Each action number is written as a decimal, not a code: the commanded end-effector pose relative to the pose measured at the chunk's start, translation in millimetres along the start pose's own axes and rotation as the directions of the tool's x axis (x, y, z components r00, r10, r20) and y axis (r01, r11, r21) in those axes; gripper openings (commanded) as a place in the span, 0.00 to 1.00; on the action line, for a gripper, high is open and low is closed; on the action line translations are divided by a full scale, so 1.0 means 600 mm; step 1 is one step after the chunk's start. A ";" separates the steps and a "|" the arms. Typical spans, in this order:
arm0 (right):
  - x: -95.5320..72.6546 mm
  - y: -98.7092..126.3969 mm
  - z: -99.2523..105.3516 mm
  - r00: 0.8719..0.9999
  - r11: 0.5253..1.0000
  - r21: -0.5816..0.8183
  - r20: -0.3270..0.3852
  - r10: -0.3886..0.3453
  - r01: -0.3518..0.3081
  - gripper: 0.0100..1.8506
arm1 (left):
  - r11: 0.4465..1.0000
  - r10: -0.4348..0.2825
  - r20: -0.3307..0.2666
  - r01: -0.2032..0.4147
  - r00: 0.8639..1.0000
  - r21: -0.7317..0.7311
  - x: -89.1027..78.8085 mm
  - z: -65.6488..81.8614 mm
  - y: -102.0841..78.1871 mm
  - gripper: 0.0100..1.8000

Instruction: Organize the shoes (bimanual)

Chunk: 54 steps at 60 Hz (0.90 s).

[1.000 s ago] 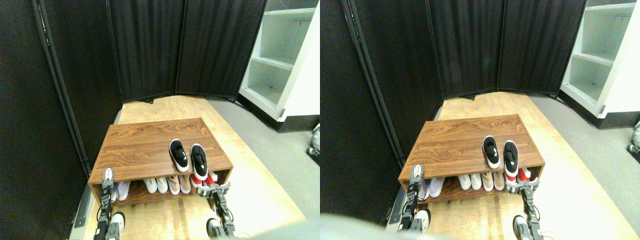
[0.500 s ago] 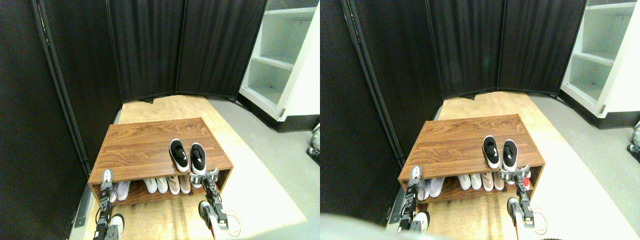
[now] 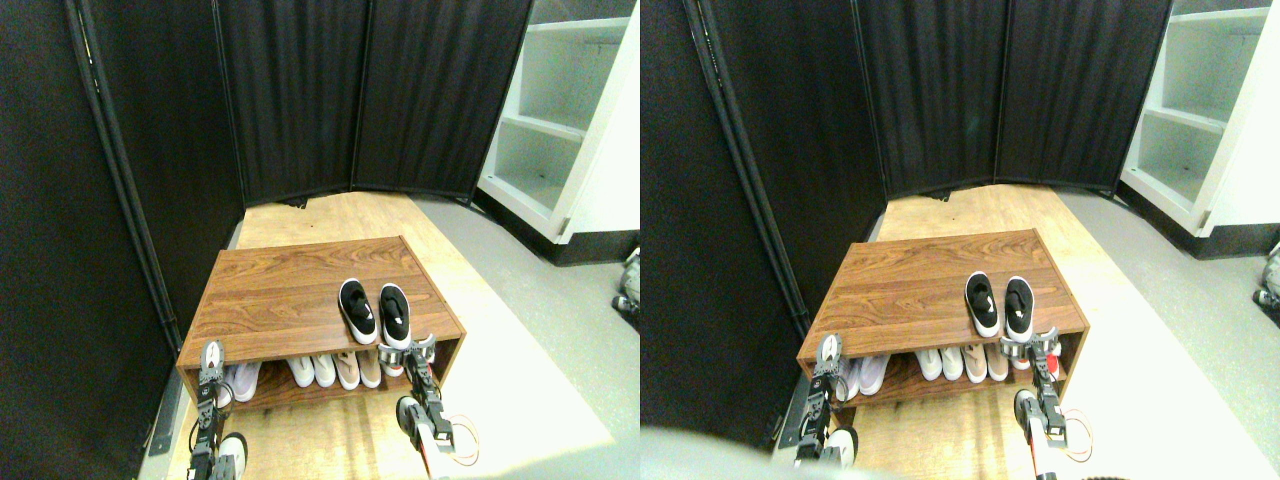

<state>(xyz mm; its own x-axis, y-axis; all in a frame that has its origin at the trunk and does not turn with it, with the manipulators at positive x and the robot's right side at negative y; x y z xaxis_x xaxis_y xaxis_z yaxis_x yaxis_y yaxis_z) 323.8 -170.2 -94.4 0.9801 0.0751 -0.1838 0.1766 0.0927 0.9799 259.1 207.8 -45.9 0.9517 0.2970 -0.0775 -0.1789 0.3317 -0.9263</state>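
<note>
**Black shoes on top of the shoe rack, right end effector at the front edge**

I see the pair of black shoes [image 3: 377, 312] standing side by side on the top board of the wooden shoe rack [image 3: 290, 290], toward its right front corner. Toes point away from me; heels sit near the front edge. The two shoes are close together, almost touching.

The right end effector [image 3: 408, 351] sits at the rack's front edge, just below the heel of the right-hand black shoe. Its jaws appear spread apart; I cannot tell whether they touch the heel.

The left end effector [image 3: 210, 356] is raised at the rack's front left corner, well apart from the black shoes. I cannot tell how its jaws stand.

On the lower shelf I see white and beige shoes [image 3: 335, 369] in a row, and a pale shoe [image 3: 243, 378] at the left end.

The rack stands on a light wooden floor panel [image 3: 330, 215]. Black folding screens [image 3: 370, 95] enclose the rear and left. A white shelving unit [image 3: 560, 110] stands at the right rear.
</note>
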 end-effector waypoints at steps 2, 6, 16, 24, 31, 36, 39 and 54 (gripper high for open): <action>-0.002 0.007 -0.001 0.999 0.999 0.018 0.018 0.026 -0.026 0.83 | 0.999 -0.049 0.005 0.049 0.999 0.000 -0.001 0.002 -0.011 0.00; -0.012 0.005 -0.001 1.000 0.998 0.061 0.017 0.021 -0.022 0.85 | 0.999 -0.053 0.004 0.053 0.999 -0.002 -0.002 0.003 -0.010 0.00; -0.036 0.001 -0.001 0.999 0.997 0.076 0.009 0.033 -0.033 0.84 | 0.998 -0.062 0.003 0.062 0.998 -0.005 -0.006 0.005 -0.011 0.00; -0.055 0.003 -0.001 0.999 0.996 0.080 0.011 0.042 -0.043 0.85 | 0.998 -0.065 -0.003 0.065 0.998 -0.002 -0.008 0.005 -0.013 0.00; -0.071 0.011 -0.004 0.999 0.995 0.087 0.011 0.053 -0.054 0.83 | 0.998 -0.067 -0.005 0.067 0.998 -0.005 -0.010 0.005 -0.013 0.00; -0.078 0.021 -0.005 0.998 0.996 0.061 0.002 0.070 -0.070 0.86 | 0.998 -0.064 -0.004 0.064 0.998 -0.003 -0.010 0.005 -0.012 0.00; -0.080 0.031 -0.008 0.996 0.995 0.040 -0.007 0.093 -0.092 0.88 | 0.998 -0.066 -0.007 0.066 0.998 -0.001 -0.010 0.006 -0.012 0.00; -0.073 0.072 -0.017 0.991 0.992 0.000 -0.043 0.128 -0.128 0.86 | 0.998 -0.063 0.002 0.063 0.998 -0.007 -0.011 0.008 -0.013 0.00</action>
<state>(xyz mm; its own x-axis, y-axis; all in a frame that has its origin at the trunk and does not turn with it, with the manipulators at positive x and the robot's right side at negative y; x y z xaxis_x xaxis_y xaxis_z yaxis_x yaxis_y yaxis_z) 280.8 -163.9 -57.7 0.9880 0.1104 -0.1085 0.1020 0.0626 0.9928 251.8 207.9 -47.8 0.9582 0.2761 -0.0755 -0.1699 0.3365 -0.9262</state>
